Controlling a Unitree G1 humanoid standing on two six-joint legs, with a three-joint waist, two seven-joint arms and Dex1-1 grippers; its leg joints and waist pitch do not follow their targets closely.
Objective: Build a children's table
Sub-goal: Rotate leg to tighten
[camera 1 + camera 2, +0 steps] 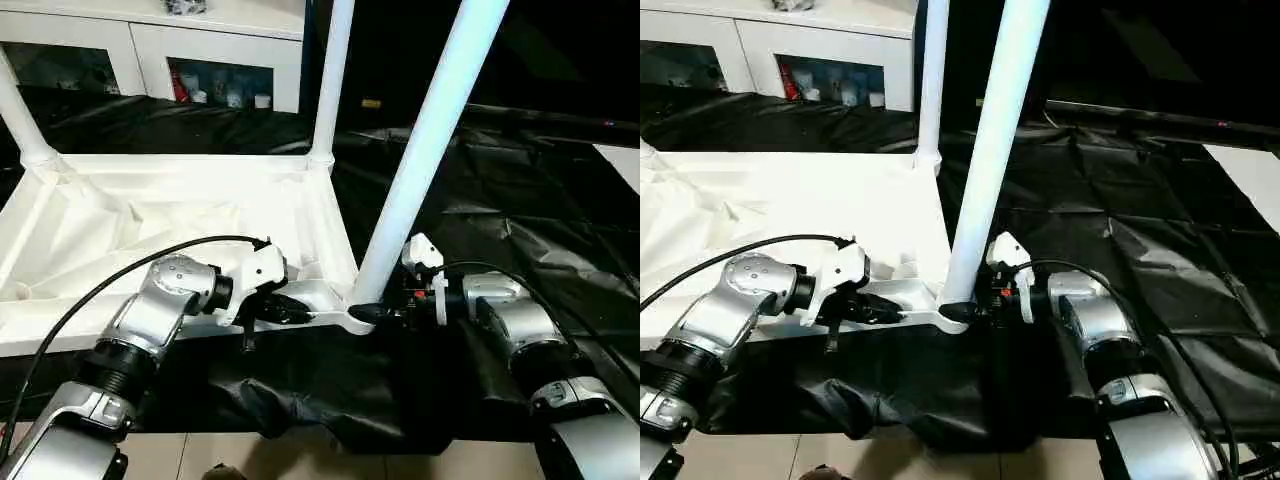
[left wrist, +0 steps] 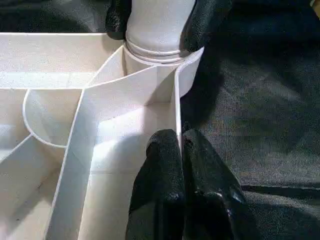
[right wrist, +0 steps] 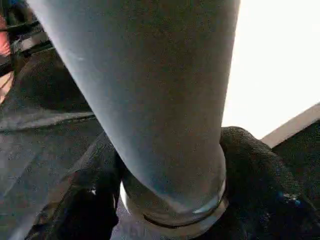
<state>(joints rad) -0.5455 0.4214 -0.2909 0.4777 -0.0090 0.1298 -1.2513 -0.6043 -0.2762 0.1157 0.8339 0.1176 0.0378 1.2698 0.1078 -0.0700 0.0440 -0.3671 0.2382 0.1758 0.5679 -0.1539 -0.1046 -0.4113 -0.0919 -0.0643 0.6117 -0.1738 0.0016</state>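
My left pincer is pinched tight on the near rim of the upturned table top, just beside the near corner socket. On the socket's other side my right pincer has its fingers set around the foot of the table leg, which stands seated but leaning. Beyond the socket, two further legs rise upright. I judge this leg mid-fitting; next calls for straightening and pressing it home.

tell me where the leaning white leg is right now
The leaning white tubular plastic leg stands in the near right corner socket of the upturned white plastic tabletop, its base between the right end effector fingers.
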